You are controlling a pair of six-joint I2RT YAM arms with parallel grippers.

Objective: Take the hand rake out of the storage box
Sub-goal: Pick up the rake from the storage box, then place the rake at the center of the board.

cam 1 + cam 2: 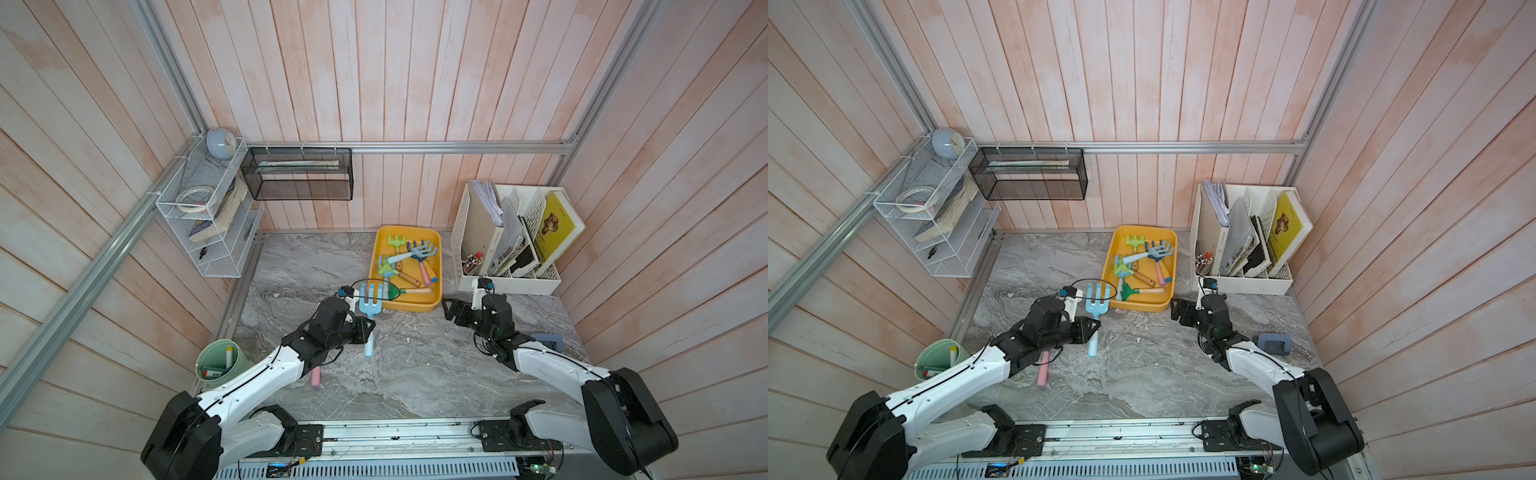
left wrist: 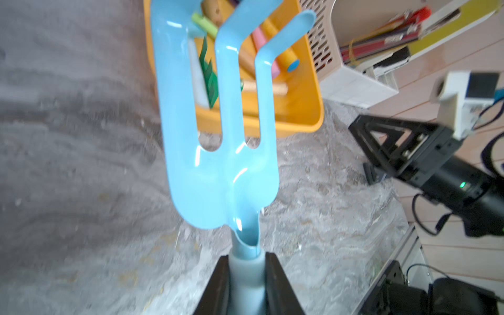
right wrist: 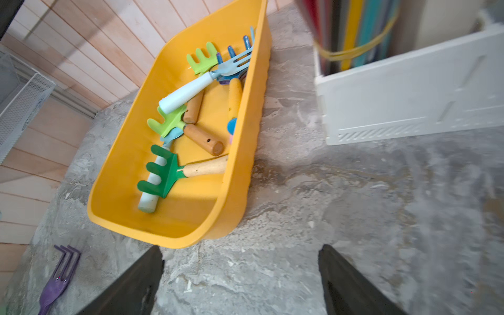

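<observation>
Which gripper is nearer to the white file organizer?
Right. The right gripper, open, sits just in front of the white file organizer, not touching it. The left gripper, shut on the blue hand rake, is on the far side of the storage box from it.

The grey marbled tabletop [image 1: 415, 374] bears the yellow storage box [image 1: 415, 306], a white file organizer [image 1: 511, 283], a pink-handled tool [image 1: 316, 379] and 1 blue-grey device [image 1: 1273, 343].

Staged robot-lab booth, plank walls [image 1: 374, 83], aluminium frame [image 1: 457, 146], marbled tabletop [image 1: 415, 365]
</observation>
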